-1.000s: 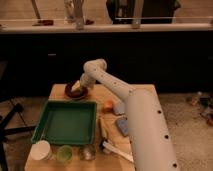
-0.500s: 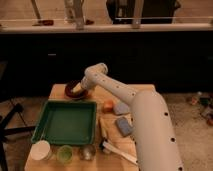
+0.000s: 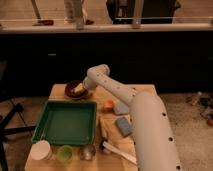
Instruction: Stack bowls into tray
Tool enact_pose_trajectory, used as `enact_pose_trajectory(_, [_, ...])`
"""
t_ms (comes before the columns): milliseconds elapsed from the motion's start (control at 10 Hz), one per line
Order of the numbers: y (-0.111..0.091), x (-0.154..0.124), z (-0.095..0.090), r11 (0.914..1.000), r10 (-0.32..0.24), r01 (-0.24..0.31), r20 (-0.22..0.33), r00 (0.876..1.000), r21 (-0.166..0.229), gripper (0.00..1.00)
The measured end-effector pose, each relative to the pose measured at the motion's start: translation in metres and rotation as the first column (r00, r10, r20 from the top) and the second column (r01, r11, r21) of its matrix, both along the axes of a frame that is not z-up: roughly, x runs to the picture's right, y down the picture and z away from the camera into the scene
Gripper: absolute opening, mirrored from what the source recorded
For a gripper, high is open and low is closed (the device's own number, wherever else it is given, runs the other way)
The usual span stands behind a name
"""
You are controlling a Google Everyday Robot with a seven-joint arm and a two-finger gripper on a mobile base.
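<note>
While the gripper (image 3: 78, 90) reaches into the dark bowl (image 3: 75, 90) behind the tray (image 3: 66, 123), I cannot tell its spread.

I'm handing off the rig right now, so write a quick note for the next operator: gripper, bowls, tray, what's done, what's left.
Gripper: at the far left of the table, down at the dark bowl.
Dark bowl: behind the tray, outside it.
Orange bowl: on the table right of the tray.
Tray: holds nothing.
Done: no bowl in the tray yet.
Left: move both bowls into the tray and stack them.
</note>
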State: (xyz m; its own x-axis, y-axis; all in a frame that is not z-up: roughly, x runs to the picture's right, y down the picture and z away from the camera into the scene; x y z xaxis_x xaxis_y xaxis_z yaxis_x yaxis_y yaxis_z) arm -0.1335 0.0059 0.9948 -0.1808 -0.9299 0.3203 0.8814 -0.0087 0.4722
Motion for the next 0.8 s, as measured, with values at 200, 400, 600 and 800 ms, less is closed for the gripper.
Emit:
enact_pose_trajectory(200, [0.0006,0.0009,0.0045,1.0000,0.003,-0.003,0.005,1.000,-0.008,0.58])
enact_pose_trajectory(400, [0.0014,0.0014,0.0063,0.9999,0.007,-0.007,0.008,1.000,-0.013,0.37])
enact_pose_trajectory(600, [0.0017,0.0057,0.0074,0.9998,0.014,-0.014,0.004,1.000,-0.016,0.16])
enact_pose_trajectory(800, [0.0020,0.0079,0.0073,0.9996,0.021,-0.021,-0.001,1.000,-0.019,0.02])
